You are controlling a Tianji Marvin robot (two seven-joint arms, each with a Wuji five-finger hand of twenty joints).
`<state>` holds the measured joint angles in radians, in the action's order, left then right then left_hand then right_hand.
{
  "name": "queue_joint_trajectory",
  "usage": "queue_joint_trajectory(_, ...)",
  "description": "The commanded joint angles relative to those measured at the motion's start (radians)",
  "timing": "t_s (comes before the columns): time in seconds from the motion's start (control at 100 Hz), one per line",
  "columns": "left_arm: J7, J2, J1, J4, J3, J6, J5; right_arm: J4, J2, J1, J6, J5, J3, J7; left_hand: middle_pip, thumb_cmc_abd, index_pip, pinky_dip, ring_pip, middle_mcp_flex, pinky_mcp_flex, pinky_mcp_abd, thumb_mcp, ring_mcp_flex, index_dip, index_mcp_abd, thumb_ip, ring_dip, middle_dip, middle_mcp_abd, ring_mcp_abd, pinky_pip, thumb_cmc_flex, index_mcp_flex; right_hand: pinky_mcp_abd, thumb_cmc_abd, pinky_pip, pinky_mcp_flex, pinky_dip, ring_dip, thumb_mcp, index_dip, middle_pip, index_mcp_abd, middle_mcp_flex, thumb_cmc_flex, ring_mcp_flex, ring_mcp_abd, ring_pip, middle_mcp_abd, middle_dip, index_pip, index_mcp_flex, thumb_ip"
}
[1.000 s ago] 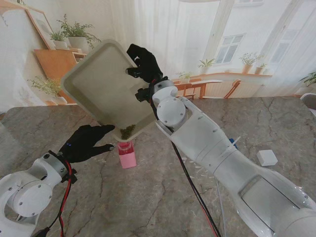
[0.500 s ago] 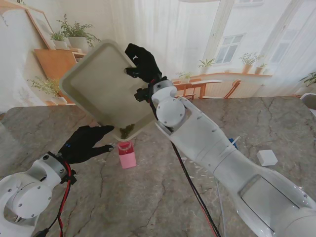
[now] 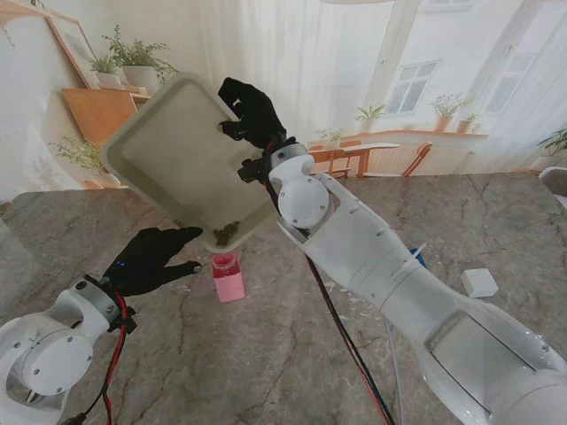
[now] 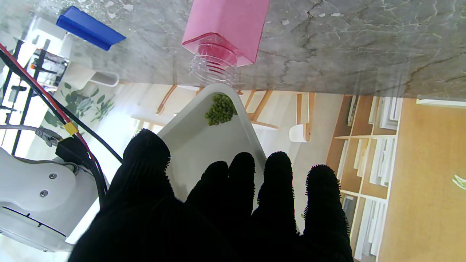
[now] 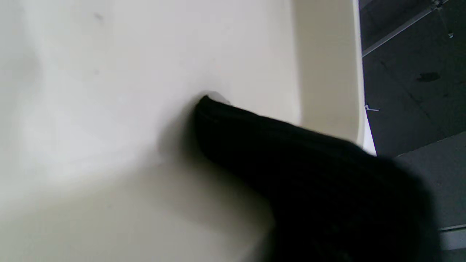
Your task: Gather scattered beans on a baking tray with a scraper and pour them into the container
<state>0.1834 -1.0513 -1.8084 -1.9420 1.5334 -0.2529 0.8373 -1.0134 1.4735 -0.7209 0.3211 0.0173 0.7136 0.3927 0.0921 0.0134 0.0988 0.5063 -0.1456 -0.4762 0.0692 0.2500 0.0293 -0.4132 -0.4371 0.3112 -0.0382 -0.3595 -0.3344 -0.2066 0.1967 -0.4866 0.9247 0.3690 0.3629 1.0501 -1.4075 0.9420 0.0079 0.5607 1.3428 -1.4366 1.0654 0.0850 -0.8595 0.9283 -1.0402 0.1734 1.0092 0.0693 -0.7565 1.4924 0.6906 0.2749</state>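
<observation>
My right hand [image 3: 251, 111] is shut on the far rim of the cream baking tray [image 3: 173, 150], holding it steeply tilted in the air. A clump of green beans [image 3: 227, 233] has slid into the tray's lowest corner, just over the open mouth of the pink container [image 3: 228, 277]. The left wrist view shows the beans [image 4: 220, 109] in that corner close to the container's clear threaded neck [image 4: 213, 67]. My left hand [image 3: 151, 257] hovers open beside the container, fingers spread, holding nothing. The right wrist view shows only one finger [image 5: 291, 153] pressed on the tray [image 5: 109, 109].
A blue scraper [image 4: 89, 28] lies on the marble table past the container, partly hidden behind my right arm in the stand view. A small white block [image 3: 479, 282] sits at the right. White specks dot the table [image 3: 266, 354] near the container.
The tray has tipped a little steeper and shifted slightly left and up. The beans stay bunched in the low corner. My left hand has barely moved.
</observation>
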Motion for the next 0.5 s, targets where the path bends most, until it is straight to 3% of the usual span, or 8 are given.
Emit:
queue_joint_trajectory(0.0,-0.004,-0.004,-0.009,-0.004,0.000,0.004,0.002,-0.010,0.007,0.013,0.011,-0.002,0.002,-0.010,-0.006,0.045,0.001,0.028,-0.010,-0.005,0.001,0.023,0.012,-0.011,0.001,-0.006,0.002,0.006,-0.013,0.024,0.006,0.015,0.017,0.012,-0.069,-0.020,-0.158,0.080,0.036,0.040,0.151,-0.031,0.099,0.028,-0.049,0.161,-0.039,-0.072,0.078,-0.161,-0.055,0.034,0.010,-0.033)
queue_joint_trajectory(0.49,-0.010,-0.005,-0.019,-0.008,0.002,0.011,0.003,-0.006,0.005,0.020,0.036,-0.029,-0.006,-0.009,-0.006,0.045,0.000,0.028,-0.010,-0.005,0.001,0.021,0.012,-0.011,0.001,-0.007,0.002,0.006,-0.012,0.023,0.004,0.016,0.017,0.011,-0.069,-0.019,-0.158,0.082,0.037,0.042,0.153,-0.030,0.096,0.029,-0.052,0.160,-0.041,-0.073,0.078,-0.163,-0.054,0.034,0.011,-0.034)
